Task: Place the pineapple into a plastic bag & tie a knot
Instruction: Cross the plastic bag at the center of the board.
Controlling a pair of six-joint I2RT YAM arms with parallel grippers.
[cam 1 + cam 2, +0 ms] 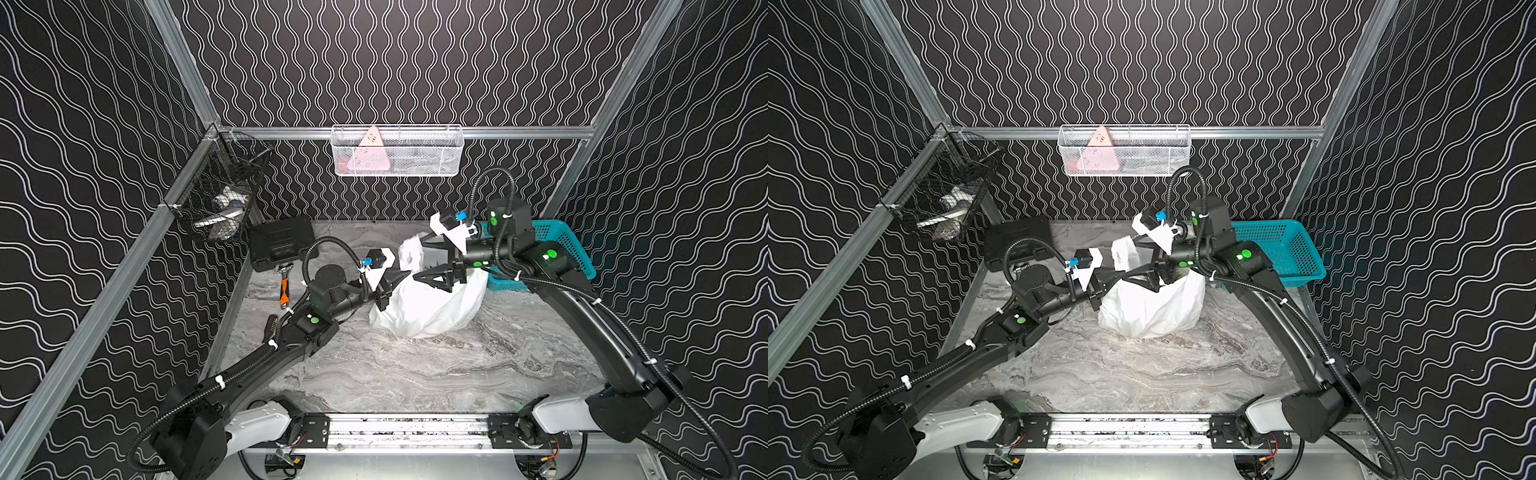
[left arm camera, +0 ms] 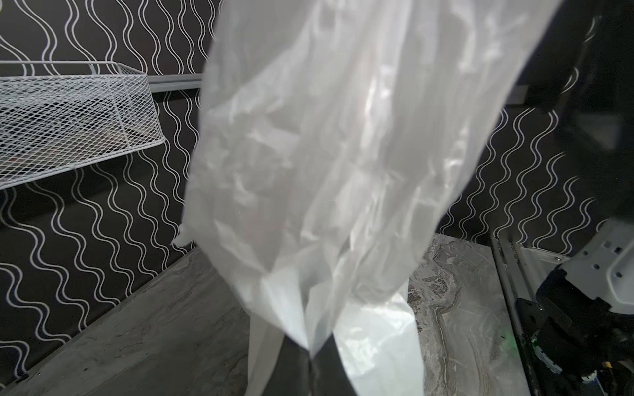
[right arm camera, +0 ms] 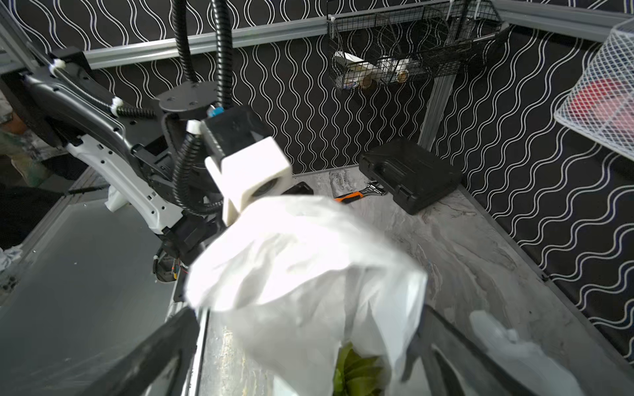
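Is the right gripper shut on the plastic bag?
No, in a top view the right gripper has its jaws wide apart over the plastic bag.

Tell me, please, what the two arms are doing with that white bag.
The two arms are working on the plastic bag, which stands on the marble table with the pineapple already inside. The left pincer is shut on a strip of the bag at its top, while the right pincer is wide open above the mouth, gripping nothing. The bag does not look tied yet.

One plastic bag [image 1: 432, 307], one pineapple [image 3: 356, 373], one teal basket [image 1: 571, 243], two wire baskets [image 1: 415, 160] [image 1: 208, 208], one black case [image 1: 280, 243], one wrench [image 1: 284, 291]
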